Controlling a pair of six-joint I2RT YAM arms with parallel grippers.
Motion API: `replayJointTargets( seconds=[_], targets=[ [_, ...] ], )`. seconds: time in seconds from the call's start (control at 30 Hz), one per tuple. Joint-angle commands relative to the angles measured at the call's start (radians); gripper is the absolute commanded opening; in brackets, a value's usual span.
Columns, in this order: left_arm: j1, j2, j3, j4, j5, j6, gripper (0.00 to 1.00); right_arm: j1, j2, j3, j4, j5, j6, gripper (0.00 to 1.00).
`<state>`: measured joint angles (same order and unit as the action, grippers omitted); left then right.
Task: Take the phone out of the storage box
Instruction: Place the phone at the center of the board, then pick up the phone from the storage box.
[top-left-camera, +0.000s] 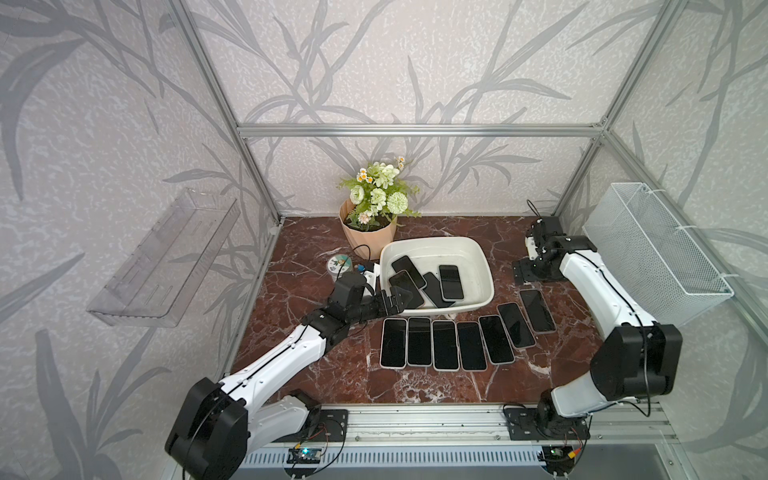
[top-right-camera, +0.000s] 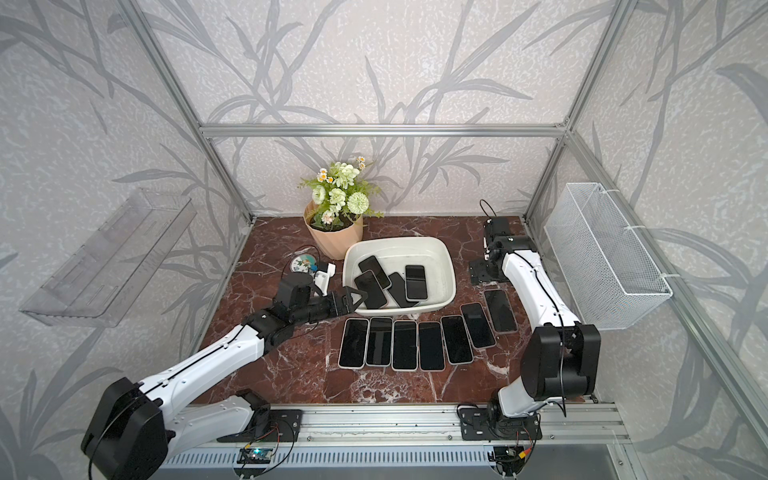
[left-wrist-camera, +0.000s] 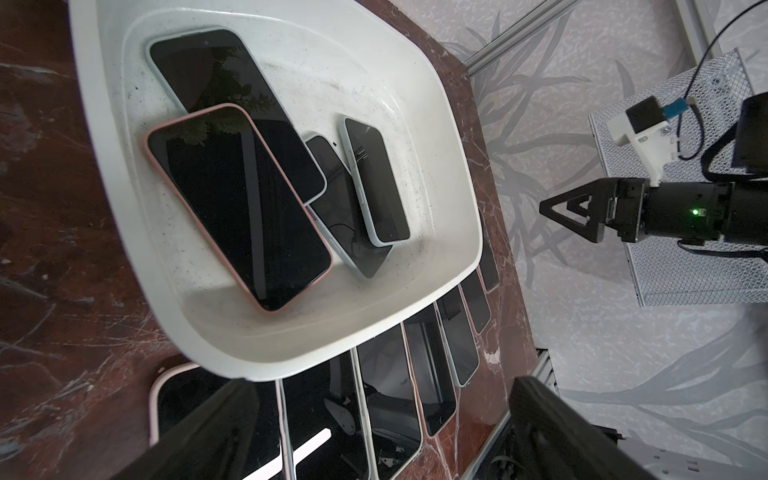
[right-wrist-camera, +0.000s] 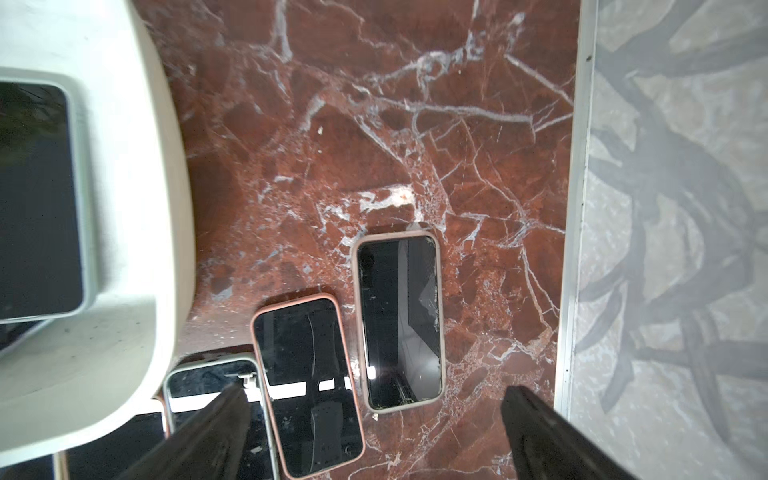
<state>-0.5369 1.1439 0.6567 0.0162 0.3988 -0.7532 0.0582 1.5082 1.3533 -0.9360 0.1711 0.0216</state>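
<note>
white storage box (top-left-camera: 436, 248) holding four phones (top-left-camera: 451, 282), left jaws open by its rim, right jaws open

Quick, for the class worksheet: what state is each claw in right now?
Left claw: open, holding nothing.
Right claw: open, holding nothing.
</note>
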Motion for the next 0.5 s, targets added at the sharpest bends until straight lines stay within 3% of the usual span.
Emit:
replayJointTargets(
  seconds=[0.0,0.33,0.47],
  targets=[
    [-0.04,0.024,0.015,0.027,-0.05,-0.02,1.0,0.025,-0.066,-0.014,0.023,-0.048,0.029,0.99],
    [-0.139,0.074,0.046,0.012,-0.146,-0.017,1.0,0.054,-0.346,-0.15,0.194,-0.216,0.106,0.99],
    [-0.154,0.08,0.05,0.001,-0.167,-0.012,1.0,0.054,-0.479,-0.272,0.324,-0.263,0.296,0.99]
  ],
)
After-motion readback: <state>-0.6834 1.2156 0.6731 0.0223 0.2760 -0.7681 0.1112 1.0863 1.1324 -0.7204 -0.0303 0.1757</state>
